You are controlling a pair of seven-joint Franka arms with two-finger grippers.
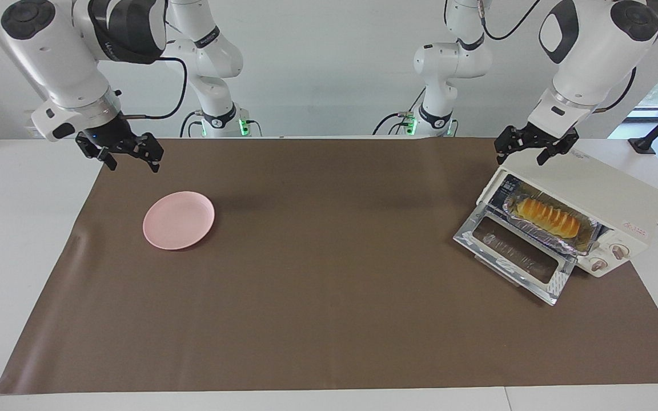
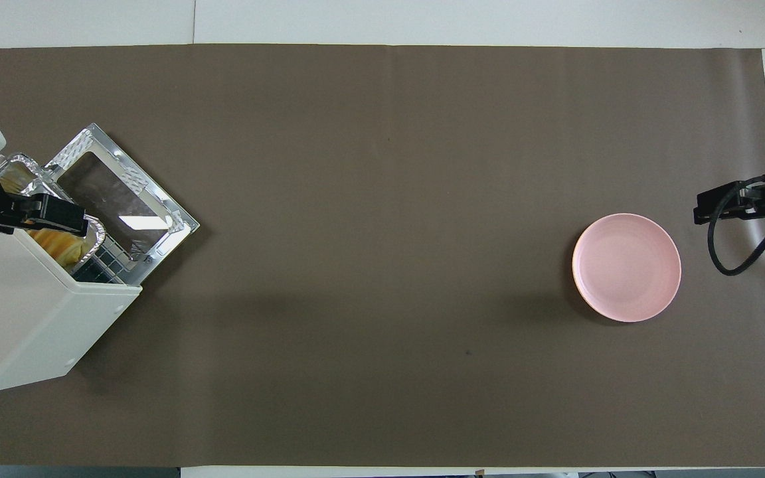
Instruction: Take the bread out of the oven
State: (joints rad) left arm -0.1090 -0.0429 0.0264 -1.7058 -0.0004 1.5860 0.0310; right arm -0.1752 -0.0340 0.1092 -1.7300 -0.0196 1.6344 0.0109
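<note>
The cream-white oven (image 1: 603,191) stands at the left arm's end of the table, its glass door (image 1: 512,251) dropped open onto the brown mat. The golden ridged bread (image 1: 549,217) lies in a silver foil tray (image 1: 563,235) inside the oven. My left gripper (image 1: 526,155) hangs open and empty just above the oven's top edge, over the opening. In the overhead view the left gripper (image 2: 64,216) covers part of the bread (image 2: 57,247) and of the oven (image 2: 24,318). My right gripper (image 1: 130,161) waits open and empty in the air at the right arm's end.
A round pink plate (image 1: 179,220) lies on the brown mat (image 1: 329,274) near the right gripper; it also shows in the overhead view (image 2: 626,267). The right gripper (image 2: 704,209) is beside the plate there.
</note>
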